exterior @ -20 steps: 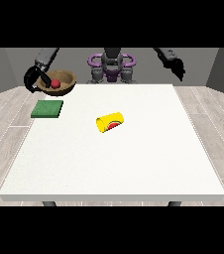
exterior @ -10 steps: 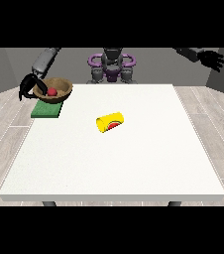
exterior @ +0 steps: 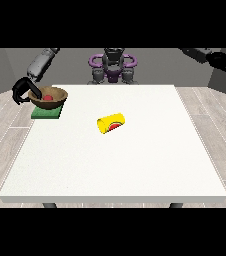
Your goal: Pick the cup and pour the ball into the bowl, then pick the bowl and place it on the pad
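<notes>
One hand point(exterior: 25, 90), at the view's left, curls round the rim of the bowl point(exterior: 49, 96) holding the ball point(exterior: 48, 98), just over the pad point(exterior: 46, 113) to set it there; the cup point(exterior: 111, 124) lies toppled mid-worktop point(exterior: 135, 160), right of the pad.

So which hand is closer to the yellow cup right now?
Right. The hand at the view's left holds the bowl up-left of the cup; the hand at the view's right hangs far beyond the table's edge.
</notes>
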Action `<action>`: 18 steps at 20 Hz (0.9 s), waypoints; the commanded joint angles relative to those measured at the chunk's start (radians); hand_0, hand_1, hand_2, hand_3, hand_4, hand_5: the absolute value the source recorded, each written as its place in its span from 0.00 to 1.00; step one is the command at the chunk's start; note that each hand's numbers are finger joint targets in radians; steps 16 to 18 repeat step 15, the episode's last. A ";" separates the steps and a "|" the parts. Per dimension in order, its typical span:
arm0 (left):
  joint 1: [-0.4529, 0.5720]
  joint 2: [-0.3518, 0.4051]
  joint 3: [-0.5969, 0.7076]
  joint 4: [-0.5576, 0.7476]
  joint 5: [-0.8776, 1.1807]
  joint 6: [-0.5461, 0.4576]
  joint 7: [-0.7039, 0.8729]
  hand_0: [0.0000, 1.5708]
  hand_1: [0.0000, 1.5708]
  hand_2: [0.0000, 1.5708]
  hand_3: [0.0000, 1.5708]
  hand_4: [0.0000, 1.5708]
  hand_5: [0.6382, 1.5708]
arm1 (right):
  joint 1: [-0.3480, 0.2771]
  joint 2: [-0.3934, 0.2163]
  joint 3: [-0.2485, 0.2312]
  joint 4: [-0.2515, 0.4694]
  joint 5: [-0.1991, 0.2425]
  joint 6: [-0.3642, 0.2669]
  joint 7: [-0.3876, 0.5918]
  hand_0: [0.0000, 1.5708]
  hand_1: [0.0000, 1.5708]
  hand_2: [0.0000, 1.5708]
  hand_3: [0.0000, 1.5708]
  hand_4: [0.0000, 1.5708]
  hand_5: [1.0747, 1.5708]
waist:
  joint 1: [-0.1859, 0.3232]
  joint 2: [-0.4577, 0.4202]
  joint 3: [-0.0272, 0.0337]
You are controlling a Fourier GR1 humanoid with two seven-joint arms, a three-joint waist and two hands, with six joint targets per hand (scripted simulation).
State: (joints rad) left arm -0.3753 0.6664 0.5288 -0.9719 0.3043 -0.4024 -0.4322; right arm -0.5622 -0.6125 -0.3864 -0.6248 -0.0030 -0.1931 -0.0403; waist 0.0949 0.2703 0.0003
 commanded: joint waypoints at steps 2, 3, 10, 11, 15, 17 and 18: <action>-0.030 0.047 0.021 0.054 0.014 -0.038 -0.035 0.00 0.00 0.00 0.00 0.75 0.98 | -0.063 -0.029 -0.008 0.030 -0.015 0.029 0.046 0.27 0.27 0.36 0.58 0.00 0.89 | 0.009 0.036 -0.0005; 0.009 0.007 -0.010 -0.010 -0.002 -0.001 0.009 0.00 0.00 0.00 0.00 0.75 0.98 | -0.019 -0.021 0.008 0.064 -0.001 0.062 0.005 0.20 0.20 0.31 0.46 0.00 0.85 | 0.006 -0.023 0.0002; 0.010 -0.155 -0.174 -0.217 -0.026 0.083 0.223 0.00 0.00 0.00 0.00 0.57 0.99 | -0.063 -0.069 0.022 0.138 0.017 0.088 0.118 0.00 0.00 0.00 0.00 0.00 0.57 | 0.028 -0.211 0.0025; 0.015 -0.210 -0.200 -0.252 -0.032 0.107 0.211 0.00 0.00 0.00 0.00 0.57 0.99 | -0.058 -0.099 0.012 0.145 0.008 0.132 0.094 0.00 0.00 0.00 0.00 0.00 0.56 | 0.024 -0.194 0.0024; 0.031 -0.196 -0.198 -0.125 -0.070 0.151 0.277 0.00 0.00 0.00 0.00 0.57 0.99 | -0.141 0.042 0.078 0.012 -0.005 0.166 0.153 0.00 0.00 0.00 0.00 0.30 0.72 | -0.052 -0.384 -0.0018; 0.031 -0.196 -0.198 -0.125 -0.070 0.151 0.277 0.00 0.00 0.00 0.00 0.57 0.99 | -0.141 0.042 0.078 0.012 -0.005 0.166 0.153 0.00 0.00 0.00 0.00 0.30 0.72 | -0.052 -0.384 -0.0018; 0.031 -0.196 -0.198 -0.125 -0.070 0.151 0.277 0.00 0.00 0.00 0.00 0.57 0.99 | -0.141 0.042 0.078 0.012 -0.005 0.166 0.153 0.00 0.00 0.00 0.00 0.30 0.72 | -0.052 -0.384 -0.0018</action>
